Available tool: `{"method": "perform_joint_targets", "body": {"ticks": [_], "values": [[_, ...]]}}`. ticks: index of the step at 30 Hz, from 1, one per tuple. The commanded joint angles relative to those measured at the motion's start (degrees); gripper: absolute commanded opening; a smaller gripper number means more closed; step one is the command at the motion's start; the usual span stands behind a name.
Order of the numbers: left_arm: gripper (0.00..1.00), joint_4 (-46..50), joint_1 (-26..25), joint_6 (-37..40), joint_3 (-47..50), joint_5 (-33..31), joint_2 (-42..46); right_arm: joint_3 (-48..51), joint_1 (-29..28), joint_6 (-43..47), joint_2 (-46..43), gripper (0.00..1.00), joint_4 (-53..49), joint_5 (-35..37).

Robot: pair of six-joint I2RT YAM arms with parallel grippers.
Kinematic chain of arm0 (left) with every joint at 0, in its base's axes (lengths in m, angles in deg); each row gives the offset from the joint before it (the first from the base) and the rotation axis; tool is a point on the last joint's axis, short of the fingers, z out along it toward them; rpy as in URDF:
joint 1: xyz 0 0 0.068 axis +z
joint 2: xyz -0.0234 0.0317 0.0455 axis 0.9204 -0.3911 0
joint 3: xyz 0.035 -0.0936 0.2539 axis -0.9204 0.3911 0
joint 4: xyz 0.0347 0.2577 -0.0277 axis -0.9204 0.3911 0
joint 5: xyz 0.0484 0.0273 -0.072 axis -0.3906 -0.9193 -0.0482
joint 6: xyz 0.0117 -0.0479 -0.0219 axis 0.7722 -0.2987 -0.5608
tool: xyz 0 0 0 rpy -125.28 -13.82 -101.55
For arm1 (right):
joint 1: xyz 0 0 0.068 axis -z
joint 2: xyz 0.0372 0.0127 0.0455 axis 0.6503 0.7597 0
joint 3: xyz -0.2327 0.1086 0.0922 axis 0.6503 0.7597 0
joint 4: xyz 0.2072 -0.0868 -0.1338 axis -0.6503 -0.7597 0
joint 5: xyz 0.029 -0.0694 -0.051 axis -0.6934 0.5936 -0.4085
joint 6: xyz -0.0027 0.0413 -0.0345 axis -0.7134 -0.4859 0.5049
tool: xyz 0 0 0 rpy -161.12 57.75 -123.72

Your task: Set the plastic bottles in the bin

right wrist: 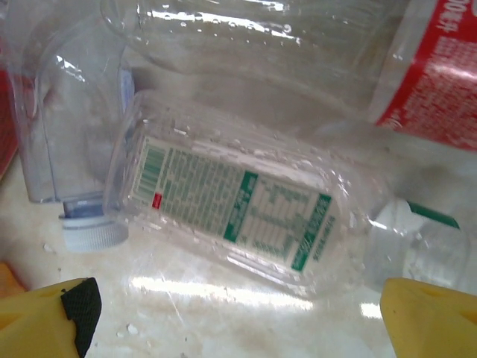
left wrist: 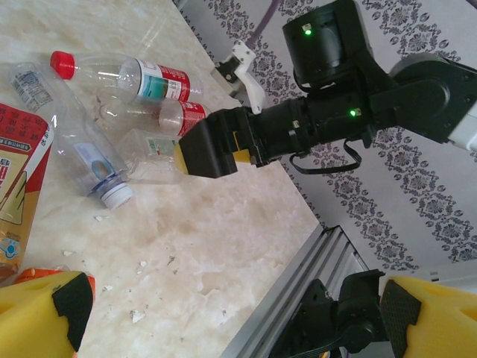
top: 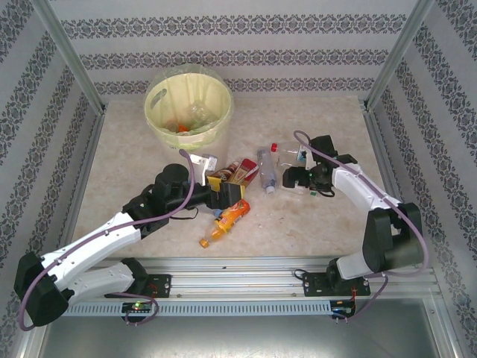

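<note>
Your right hand (top: 296, 177) is hovering low over the plastic bottles (top: 257, 175) scattered across the middle of the worktop (top: 320, 224). Its 2 fingers (right wrist: 428, 321) are spread wide and gripping nothing. In the right wrist view they are framing a crushed clear bottle with a green label (right wrist: 223, 205), which is lying on its side. A white-capped bottle (right wrist: 82, 149) is touching it on one side and a red-labelled bottle (right wrist: 432, 82) is lying just beyond. Neither pad appears to be touching the green-labelled one.

Your left hand (top: 226, 195) is waiting nearby, also spread and empty, just beside an orange bottle (top: 227, 216) that is lying toward the near edge.

The bin (top: 158, 123) is standing near the far edge, toward the far left corner and well apart from the cluster. A few bottles are showing inside its pale yellow liner.

You are judged to be at the reaching step, lining up a pick on the green-labelled bottle. The next move is calling for a short descent, so the pads are straddling its flattened body, followed by a firm squeeze. Thin crushed plastic is likely to buckle or slip, and the neighbours are crowding close, so you are needing a clean approach that is not dragging the white-capped bottle along before the carry across to the bin.
</note>
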Motion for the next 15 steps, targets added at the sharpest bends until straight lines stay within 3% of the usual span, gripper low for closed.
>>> {"method": "perform_joint_targets", "body": {"ticks": [1,7,15], "values": [[1.0,-4.37,-0.98,-0.71,0.76,0.79,-0.53,0.86,-1.91,-1.11,-3.53,0.96,-5.31,0.75],[1.0,-6.37,-1.23,-1.46,1.08,1.62,-2.28,0.21,-3.65,1.18,-5.11,0.96,-6.8,6.4],[1.0,-6.89,-2.54,-1.42,0.16,1.15,-3.19,-3.08,-0.44,2.98,2.38,0.98,0.01,3.32]]}}
